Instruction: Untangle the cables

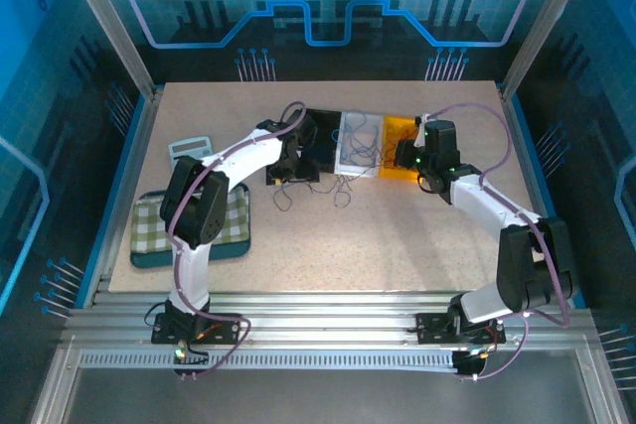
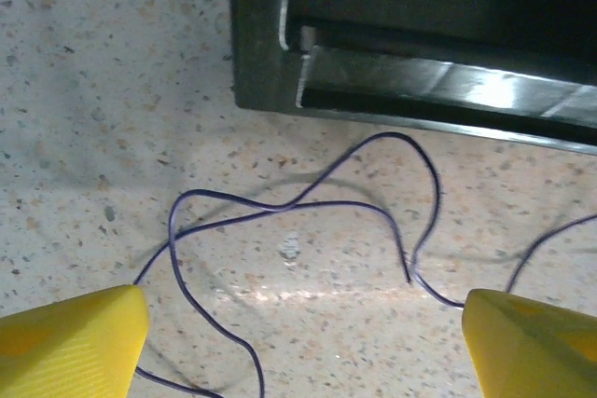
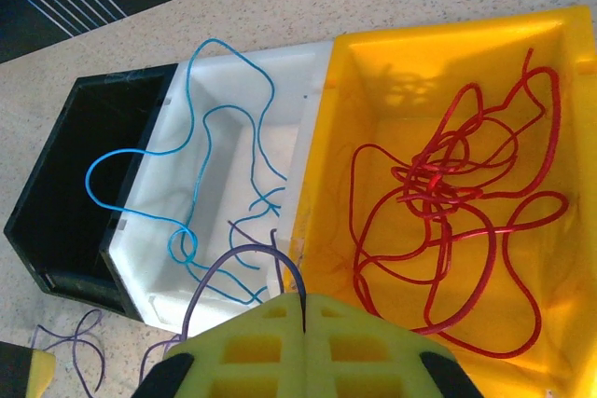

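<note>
Tabletop (image 2: pixel 93 90): purple cable (image 2: pixel 280 209) crosswise; left pincer (image 2: pixel 303 335) agape, empty; right pincer (image 3: pixel 303 323) clamps purple loop (image 3: pixel 233 258).

Red cable (image 3: pixel 438 184), yellow bin (image 3: pixel 373 72). Blue cable (image 3: pixel 216 42), white bin (image 3: pixel 224 174). Black bin (image 3: pixel 65 184). Purple cable (image 2: pixel 280 210). Worktop (image 2: pixel 93 90) beige with dark speckles. Left claw (image 2: pixel 303 333) fingers bright yellow. Right claw (image 3: pixel 303 300) pale yellow-green with black patches. Cloth (image 1: pixel 154 225) green-and-white check, tray (image 1: pixel 189 257) teal. Arms white and black.
</note>
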`<state>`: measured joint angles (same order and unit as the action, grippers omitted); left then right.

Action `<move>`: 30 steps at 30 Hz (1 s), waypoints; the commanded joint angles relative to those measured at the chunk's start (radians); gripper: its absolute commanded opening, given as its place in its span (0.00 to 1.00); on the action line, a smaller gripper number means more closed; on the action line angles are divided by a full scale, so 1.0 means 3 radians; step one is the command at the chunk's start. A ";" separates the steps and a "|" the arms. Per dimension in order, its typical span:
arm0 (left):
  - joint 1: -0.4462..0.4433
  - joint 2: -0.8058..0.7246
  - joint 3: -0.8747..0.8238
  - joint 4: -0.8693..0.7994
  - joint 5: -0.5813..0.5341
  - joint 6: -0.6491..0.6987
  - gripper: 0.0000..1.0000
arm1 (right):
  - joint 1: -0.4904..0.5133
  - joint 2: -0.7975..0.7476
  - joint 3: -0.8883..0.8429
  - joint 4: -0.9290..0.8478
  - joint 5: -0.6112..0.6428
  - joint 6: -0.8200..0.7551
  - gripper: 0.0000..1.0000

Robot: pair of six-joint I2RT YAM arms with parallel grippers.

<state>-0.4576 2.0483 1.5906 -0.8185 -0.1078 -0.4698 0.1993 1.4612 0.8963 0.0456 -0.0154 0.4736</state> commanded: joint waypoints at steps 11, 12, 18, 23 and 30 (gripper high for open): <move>0.0013 0.0305 0.0070 0.0001 0.0108 -0.0029 0.94 | -0.0046 -0.0023 -0.0137 0.0080 -0.0051 -0.0005 0.00; 0.0014 0.0323 0.0060 -0.0023 0.0078 -0.0034 0.92 | -0.0046 -0.0032 -0.0142 0.0074 -0.0046 -0.0009 0.00; 0.0014 0.0345 -0.0034 -0.0145 -0.0023 -0.0056 0.77 | -0.0046 -0.0064 -0.0170 0.0063 -0.0036 -0.0019 0.00; 0.0014 0.0355 -0.0134 -0.0085 0.0119 -0.0145 0.55 | -0.0042 -0.0064 -0.0180 0.0083 -0.0051 0.0027 0.00; 0.0013 0.0307 -0.0197 -0.0035 0.0130 -0.0141 0.00 | -0.0045 -0.0085 -0.0170 0.0092 -0.0043 0.0047 0.00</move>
<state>-0.4316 2.1277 1.5658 -0.8532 -0.1425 -0.5068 0.1959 1.4590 0.8494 0.0540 -0.0196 0.4751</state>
